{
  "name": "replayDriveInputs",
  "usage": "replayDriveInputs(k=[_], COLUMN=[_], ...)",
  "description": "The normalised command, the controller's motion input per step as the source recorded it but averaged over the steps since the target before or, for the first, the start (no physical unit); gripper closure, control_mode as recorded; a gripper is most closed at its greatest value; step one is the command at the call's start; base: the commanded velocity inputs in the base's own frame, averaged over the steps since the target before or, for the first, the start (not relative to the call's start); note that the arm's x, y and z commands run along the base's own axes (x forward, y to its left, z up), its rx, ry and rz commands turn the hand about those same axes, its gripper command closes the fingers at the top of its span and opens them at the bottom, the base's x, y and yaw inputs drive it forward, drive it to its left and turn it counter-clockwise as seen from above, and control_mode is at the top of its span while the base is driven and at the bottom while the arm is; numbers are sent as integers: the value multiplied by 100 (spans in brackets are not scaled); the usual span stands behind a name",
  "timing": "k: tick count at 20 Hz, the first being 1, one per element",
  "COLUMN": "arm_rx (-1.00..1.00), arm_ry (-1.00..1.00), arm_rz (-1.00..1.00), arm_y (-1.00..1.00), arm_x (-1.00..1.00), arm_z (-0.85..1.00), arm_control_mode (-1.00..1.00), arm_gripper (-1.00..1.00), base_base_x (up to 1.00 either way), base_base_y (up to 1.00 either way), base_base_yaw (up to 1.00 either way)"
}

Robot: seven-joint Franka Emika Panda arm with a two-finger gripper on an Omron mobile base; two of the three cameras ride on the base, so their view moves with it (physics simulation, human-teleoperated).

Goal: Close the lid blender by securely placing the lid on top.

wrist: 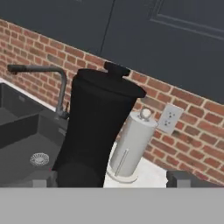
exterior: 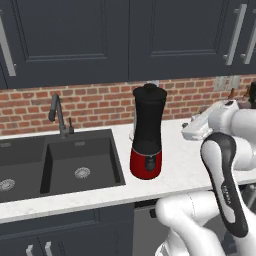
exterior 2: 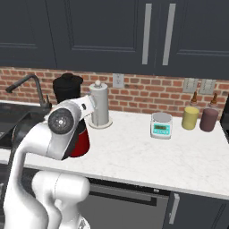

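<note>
Blender stands on the white counter just right of the dark sink, its black jar rising from the glossy red base with a small button on the front. Lid sits on top of the jar, knob up — in the hand view the lid rests flush across the jar's rim, its knob standing proud at the centre.

The gripper is spread wide, and nothing is between its fingers; the two dark fingertips stand far apart at the bottom of the hand view, with the blender close in front of them and clear of both. In the left base view the arm's hand hangs to the right of the blender, apart from it.

Behind the blender a grey paper towel holder stands against the brick wall, just below an outlet. A faucet rises behind the sink. Further right along the counter — well apart from the blender — sit a small kitchen scale, a yellow bottle and a maroon bottle, the two bottles side by side. Dark cabinets hang above.
</note>
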Motion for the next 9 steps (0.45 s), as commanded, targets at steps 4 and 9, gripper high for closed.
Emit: replayDriveInputs(k=[4, 9], arm_rx=[6, 19], arm_ry=[-7, -46], arm_rz=[0, 0], arm_y=[-80, -42], arm_x=[-100, -100], arm_z=[-55, 72], arm_control_mode=[-100, -100], arm_gripper=[-100, -100], base_base_x=[0, 0], base_base_y=[0, 0], base_base_yaw=[0, 0])
